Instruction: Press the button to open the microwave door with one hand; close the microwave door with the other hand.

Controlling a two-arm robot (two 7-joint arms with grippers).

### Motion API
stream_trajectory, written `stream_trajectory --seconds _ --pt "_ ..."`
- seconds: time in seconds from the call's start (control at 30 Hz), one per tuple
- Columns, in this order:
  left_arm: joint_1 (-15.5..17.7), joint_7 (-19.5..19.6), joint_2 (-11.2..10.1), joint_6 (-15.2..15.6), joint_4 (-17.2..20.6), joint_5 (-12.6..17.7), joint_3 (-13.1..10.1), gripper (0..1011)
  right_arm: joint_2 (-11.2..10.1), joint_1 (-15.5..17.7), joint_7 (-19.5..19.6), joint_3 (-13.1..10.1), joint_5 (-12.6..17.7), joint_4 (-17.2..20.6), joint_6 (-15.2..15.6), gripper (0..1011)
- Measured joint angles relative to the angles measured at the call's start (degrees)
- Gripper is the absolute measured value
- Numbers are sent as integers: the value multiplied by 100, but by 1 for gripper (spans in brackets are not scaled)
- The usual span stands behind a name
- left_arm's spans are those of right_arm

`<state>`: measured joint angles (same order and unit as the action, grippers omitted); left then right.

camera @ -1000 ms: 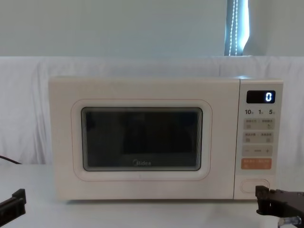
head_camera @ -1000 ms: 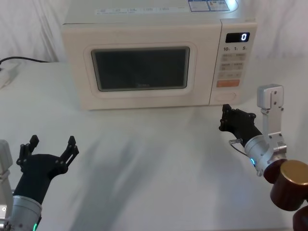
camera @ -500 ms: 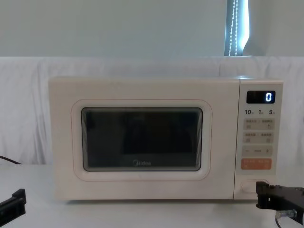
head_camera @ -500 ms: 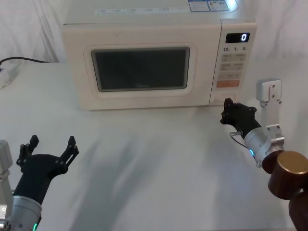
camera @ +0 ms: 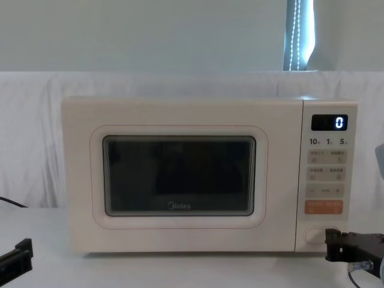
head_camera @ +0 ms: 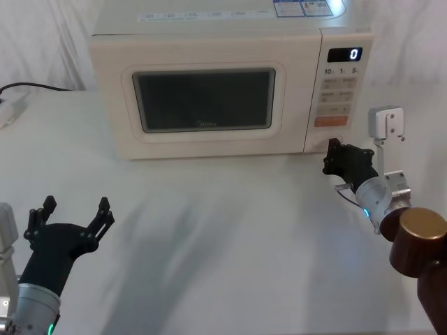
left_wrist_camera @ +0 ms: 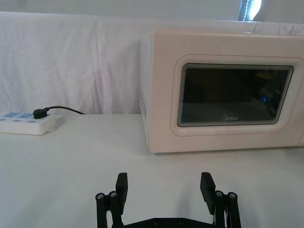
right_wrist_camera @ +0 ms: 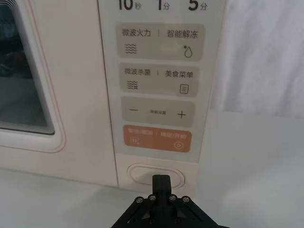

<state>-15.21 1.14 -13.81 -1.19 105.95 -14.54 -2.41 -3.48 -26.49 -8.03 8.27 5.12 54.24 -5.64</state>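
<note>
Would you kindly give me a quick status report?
Right gripper shut, tip at the button. Left gripper open, parked low. Microwave door shut. Nothing in the way.

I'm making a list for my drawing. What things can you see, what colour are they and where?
microwave: one, cream, back of the table.
microwave door: one, cream with dark window, shut, front left of the oven.
button: one, cream, bottom of the control panel.
orange key: one, just above the button.
power strip: one, white, on the table off to the oven's side.
table: one, white.
right pincer: one, black, shut, tip at the button.
left pincer: one, black, open, near table edge.
</note>
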Motion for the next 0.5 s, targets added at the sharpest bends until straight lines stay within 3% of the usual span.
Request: stream_trajectory --seconds 0.5 --pt "0 0 0 0 0 0 0 1001 73 -266 19 -59 -92 -453 -203 0"
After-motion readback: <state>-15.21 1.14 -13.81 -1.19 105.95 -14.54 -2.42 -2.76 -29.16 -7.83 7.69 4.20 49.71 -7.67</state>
